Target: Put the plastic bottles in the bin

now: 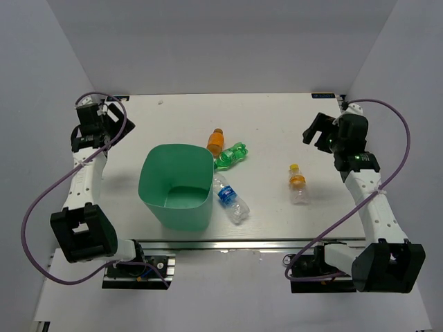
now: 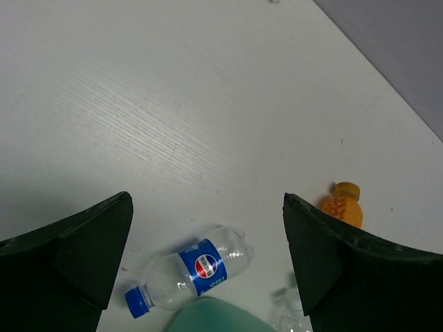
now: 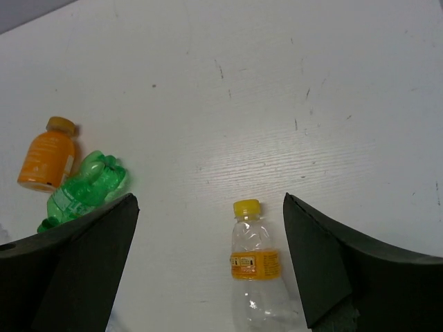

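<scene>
The teal-green bin (image 1: 176,187) stands left of centre. Right of it lie an orange bottle (image 1: 216,141), a translucent green bottle (image 1: 232,156) and a clear blue-label bottle (image 1: 228,197). A clear bottle with an orange band (image 1: 297,184) lies further right. My left gripper (image 1: 116,119) is open and empty at the far left. Its wrist view shows a blue-label bottle (image 2: 190,273) beyond the bin's rim (image 2: 214,318) and an orange bottle (image 2: 344,205) beside the right finger. My right gripper (image 1: 317,131) is open and empty. Its wrist view frames the orange-band bottle (image 3: 257,266), with the green bottle (image 3: 83,190) and orange bottle (image 3: 47,153) at left.
Grey walls close in the table (image 1: 166,117) at the back and both sides. Purple cables (image 1: 41,200) loop beside each arm. The arm bases (image 1: 83,232) sit at the near edge. A bit of clear plastic (image 2: 287,315) shows by the left gripper's right finger.
</scene>
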`<state>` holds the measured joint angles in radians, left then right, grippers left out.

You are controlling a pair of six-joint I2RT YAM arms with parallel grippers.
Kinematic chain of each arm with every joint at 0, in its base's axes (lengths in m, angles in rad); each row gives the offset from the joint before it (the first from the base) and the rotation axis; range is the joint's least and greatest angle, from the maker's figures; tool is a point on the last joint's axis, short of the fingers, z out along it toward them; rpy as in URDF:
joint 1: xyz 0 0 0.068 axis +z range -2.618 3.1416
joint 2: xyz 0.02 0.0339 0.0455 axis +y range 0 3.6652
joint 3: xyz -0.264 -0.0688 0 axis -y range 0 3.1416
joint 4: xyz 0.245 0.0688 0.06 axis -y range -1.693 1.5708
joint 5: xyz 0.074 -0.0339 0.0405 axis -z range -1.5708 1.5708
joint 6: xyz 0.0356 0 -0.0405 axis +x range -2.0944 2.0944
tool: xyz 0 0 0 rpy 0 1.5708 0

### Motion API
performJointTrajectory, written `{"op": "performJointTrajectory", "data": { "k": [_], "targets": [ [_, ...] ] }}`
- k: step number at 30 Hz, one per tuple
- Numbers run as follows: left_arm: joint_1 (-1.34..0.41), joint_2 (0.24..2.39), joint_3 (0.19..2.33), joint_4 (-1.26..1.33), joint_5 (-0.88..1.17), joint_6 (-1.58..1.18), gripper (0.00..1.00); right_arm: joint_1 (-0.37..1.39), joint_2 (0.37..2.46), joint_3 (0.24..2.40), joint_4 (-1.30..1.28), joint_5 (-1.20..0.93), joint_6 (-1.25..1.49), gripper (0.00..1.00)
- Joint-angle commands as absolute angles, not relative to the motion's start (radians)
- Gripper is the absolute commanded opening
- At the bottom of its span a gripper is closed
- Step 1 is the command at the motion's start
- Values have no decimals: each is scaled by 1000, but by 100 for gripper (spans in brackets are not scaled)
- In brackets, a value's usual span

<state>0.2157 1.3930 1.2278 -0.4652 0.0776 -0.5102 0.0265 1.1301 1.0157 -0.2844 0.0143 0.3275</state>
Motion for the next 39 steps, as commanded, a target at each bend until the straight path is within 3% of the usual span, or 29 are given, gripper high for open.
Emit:
{"op": "performJointTrajectory", "data": {
  "k": [1,8,20,22,23,27,29,34,39],
  "targets": [
    [218,1385,1197,-417,117,-518,98,26,1146,1055,-313,-31,302,89],
    [218,1442,1149,-388,129,-525,98,26,1273,1011,-400,-29,334,89],
    [218,1488,1078,-339,155,-606,98,92,1456,789,-312,-8,337,88],
    [218,1482,1072,-341,131,-621,98,103,1480,775,-285,-37,339,76],
    [216,1480,1077,-345,112,-627,98,104,1497,781,-285,-43,337,60],
    [218,1459,1134,-414,57,-617,98,110,1447,844,-278,-89,296,18],
    [218,1431,1137,-414,57,-615,98,112,1373,903,-268,-123,266,12],
    [216,1378,1111,-368,121,-621,98,164,1243,1058,-210,-400,203,10],
    [216,1339,1086,-380,109,-629,98,502,1265,1317,-193,-446,95,11]
  ]
}}
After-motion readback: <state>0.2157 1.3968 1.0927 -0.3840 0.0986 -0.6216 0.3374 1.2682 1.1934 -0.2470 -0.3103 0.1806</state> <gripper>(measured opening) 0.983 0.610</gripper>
